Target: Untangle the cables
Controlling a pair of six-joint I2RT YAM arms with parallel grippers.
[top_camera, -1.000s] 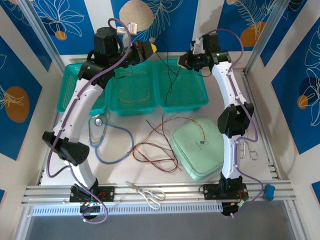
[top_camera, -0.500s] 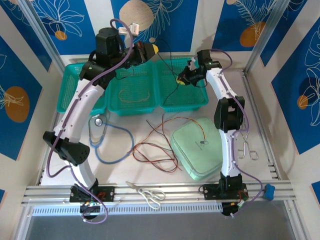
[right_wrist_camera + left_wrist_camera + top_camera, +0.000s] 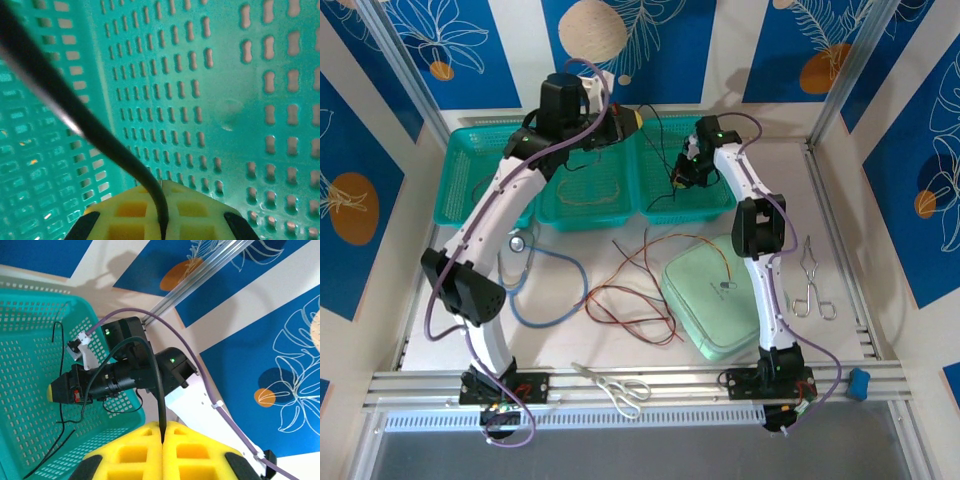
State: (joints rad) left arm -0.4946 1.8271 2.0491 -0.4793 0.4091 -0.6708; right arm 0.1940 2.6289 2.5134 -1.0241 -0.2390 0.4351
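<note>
A black cable point(image 3: 662, 138) hangs between my two grippers above the teal baskets. My left gripper point(image 3: 631, 120) is raised over the middle basket, and in the left wrist view its yellow fingers point(image 3: 200, 450) are shut on the black cable point(image 3: 159, 390). My right gripper point(image 3: 677, 181) is down inside the right basket point(image 3: 720, 205), shut on the same black cable point(image 3: 100, 140). Red, black and tan cables point(image 3: 630, 295) lie tangled on the table in front. A tan-yellow cable point(image 3: 585, 192) lies coiled in the middle basket.
A blue stethoscope point(image 3: 535, 285) lies on the table at the left. A mint green case point(image 3: 715, 305) sits at the right with a tan wire end on it. Scissors point(image 3: 618, 386) lie by the near rail and forceps point(image 3: 810, 290) at the right.
My right gripper has moved down into the right basket with the black cable. My left gripper has come down a little.
</note>
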